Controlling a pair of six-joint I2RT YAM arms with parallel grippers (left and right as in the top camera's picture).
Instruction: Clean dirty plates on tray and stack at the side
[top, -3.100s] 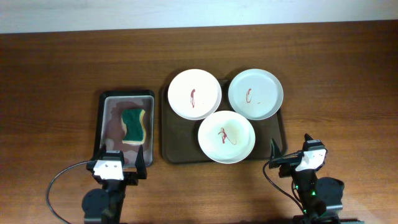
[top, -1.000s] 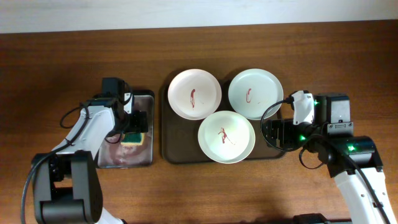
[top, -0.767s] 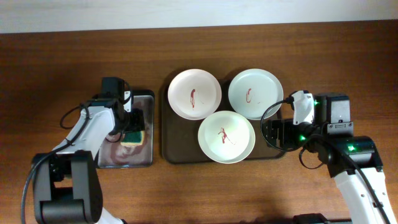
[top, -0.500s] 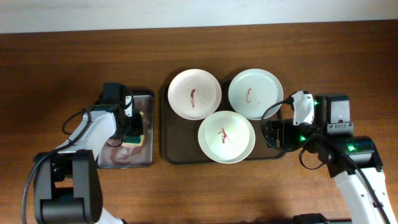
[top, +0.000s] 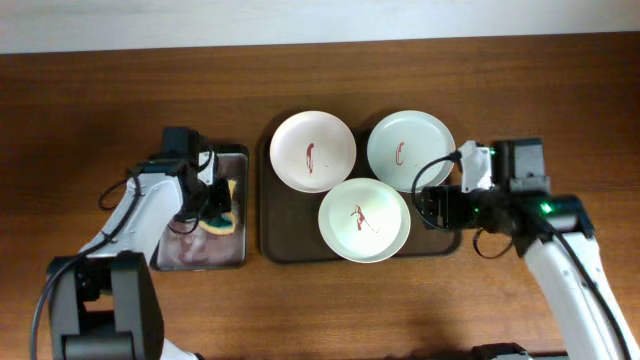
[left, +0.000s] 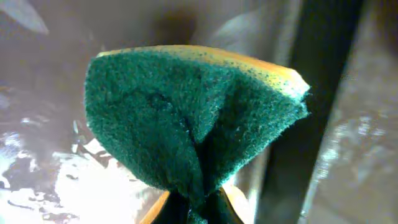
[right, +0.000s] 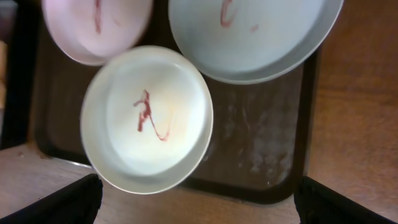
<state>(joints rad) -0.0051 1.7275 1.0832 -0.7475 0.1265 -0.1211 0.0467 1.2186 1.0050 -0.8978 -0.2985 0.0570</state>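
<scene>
Three white plates with red smears lie on the dark brown tray (top: 268, 238): one at the back left (top: 313, 151), one at the back right (top: 410, 150), one in front (top: 364, 219). My left gripper (top: 212, 203) is over the grey pan, shut on a green and yellow sponge (top: 224, 200). In the left wrist view the sponge (left: 186, 118) is pinched and folded between the fingers. My right gripper (top: 437, 208) stands open at the tray's right end. In the right wrist view the front plate (right: 147, 118) lies ahead of the right gripper (right: 199, 205), whose jaws are wide apart.
The grey metal pan (top: 200, 255) with a black rim and a wet floor sits left of the tray. Bare wooden table (top: 560, 110) surrounds both. The tray's wet floor (right: 261, 149) shows right of the front plate.
My left gripper closed on the sponge, squeezing it into a fold and tipping it up. My right arm shifted a little left, toward the tray, still open.
</scene>
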